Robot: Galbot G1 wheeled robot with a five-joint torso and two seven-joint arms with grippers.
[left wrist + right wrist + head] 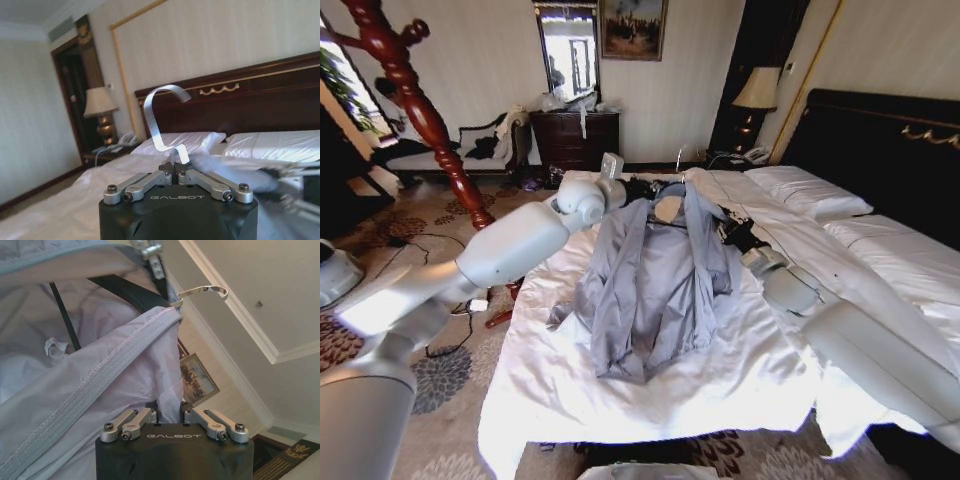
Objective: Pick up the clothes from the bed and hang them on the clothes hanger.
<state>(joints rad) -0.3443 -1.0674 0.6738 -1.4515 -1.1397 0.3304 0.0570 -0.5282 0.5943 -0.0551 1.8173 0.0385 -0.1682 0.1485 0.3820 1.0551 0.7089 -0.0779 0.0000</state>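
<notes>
A: Left gripper (176, 176)? Its fingertips are hidden in the head view.
B: Clamped on the clothes hanger (165, 120) at the hook's base. Hanger body mostly buried in the clothes (655, 280), frame centre, held up over the bed (740, 385).
A: Right gripper (170, 412)?
B: Pinched on jacket fabric, right of collar.
A: Room?
B: White sheets, black headboard (880, 140) upper right, wooden coat stand (420, 110) upper left.

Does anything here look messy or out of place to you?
The light grey-blue thin jacket hangs unevenly on the black shoulder-shaped hanger, bunched and twisted over the white-sheeted bed. The left tool is shut at the foot of the hanger's silver hook; the right tool pinches jacket fabric.
</notes>
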